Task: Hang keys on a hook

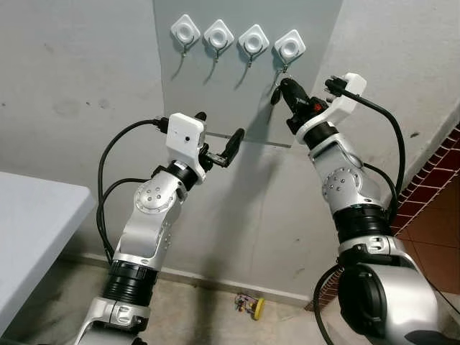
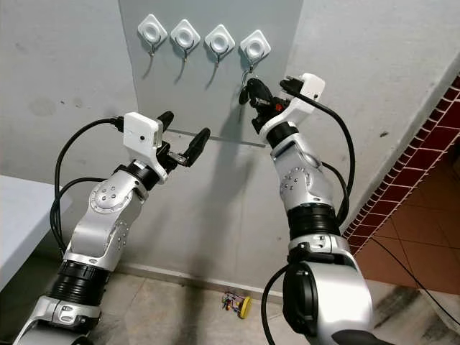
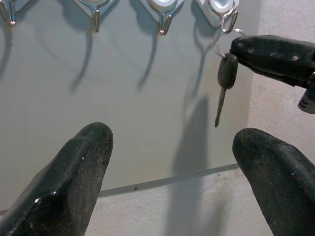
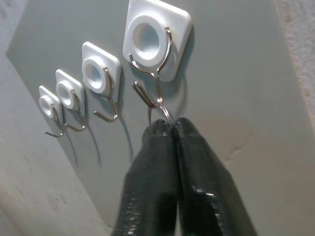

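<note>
Four white hooks are stuck in a row on a grey panel on the wall. My right gripper is raised just under the rightmost hook, shut on the key ring, which meets the hook's wire. A black-headed key dangles from the ring below the fingertips. My left gripper is held up lower and to the left, open, with nothing between its fingers.
The other three hooks are bare. A grey table edge is at the left. A small yellow-and-dark object lies on the floor by the wall. A red tiled wall stands at the right.
</note>
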Motion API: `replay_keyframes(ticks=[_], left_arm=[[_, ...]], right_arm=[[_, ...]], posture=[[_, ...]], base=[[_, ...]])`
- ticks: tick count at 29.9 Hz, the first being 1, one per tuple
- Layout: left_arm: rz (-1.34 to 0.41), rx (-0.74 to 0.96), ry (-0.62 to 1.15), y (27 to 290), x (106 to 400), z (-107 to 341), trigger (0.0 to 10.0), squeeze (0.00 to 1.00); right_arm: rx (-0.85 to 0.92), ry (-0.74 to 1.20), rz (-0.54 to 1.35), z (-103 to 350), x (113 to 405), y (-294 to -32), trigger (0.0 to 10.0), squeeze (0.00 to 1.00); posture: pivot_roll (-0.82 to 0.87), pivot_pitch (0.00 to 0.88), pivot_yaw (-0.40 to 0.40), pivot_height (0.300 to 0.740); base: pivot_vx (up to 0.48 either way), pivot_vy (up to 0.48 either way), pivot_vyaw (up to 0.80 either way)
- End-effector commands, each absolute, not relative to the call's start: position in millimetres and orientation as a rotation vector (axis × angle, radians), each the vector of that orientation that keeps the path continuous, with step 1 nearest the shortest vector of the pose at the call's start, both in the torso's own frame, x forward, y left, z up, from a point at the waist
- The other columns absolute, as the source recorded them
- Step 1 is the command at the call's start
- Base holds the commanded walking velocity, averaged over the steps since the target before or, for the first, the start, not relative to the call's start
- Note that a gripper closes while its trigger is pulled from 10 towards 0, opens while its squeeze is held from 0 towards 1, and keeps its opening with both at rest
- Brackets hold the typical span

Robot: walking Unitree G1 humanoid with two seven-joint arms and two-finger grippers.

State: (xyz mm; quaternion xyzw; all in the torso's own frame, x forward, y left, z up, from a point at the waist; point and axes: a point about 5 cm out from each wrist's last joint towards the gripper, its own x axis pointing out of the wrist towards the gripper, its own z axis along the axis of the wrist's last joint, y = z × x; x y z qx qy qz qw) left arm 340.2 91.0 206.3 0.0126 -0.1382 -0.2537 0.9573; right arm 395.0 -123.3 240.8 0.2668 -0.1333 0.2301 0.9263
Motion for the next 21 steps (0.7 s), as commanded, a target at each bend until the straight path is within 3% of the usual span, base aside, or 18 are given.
replay_keyframes(ticks=[1,21], left_arm=[[-0.498,0.034,-0.297,93,339,211,10.0,0.00],[-0.440,0.038,-0.244,95,344,196,10.0,0.00]], right_arm=[[0.483,-0.332,0.483,240,390,-125,10.0,1.00],[0.423,-0.298,0.431,205,369,-128,10.0,1.00]], posture=[[0.02,0.014,-0.056,0.740],[0.01,0.003,-0.042,0.740]], base=[[0.000,0.000,0.00],[0.000,0.000,0.00]])
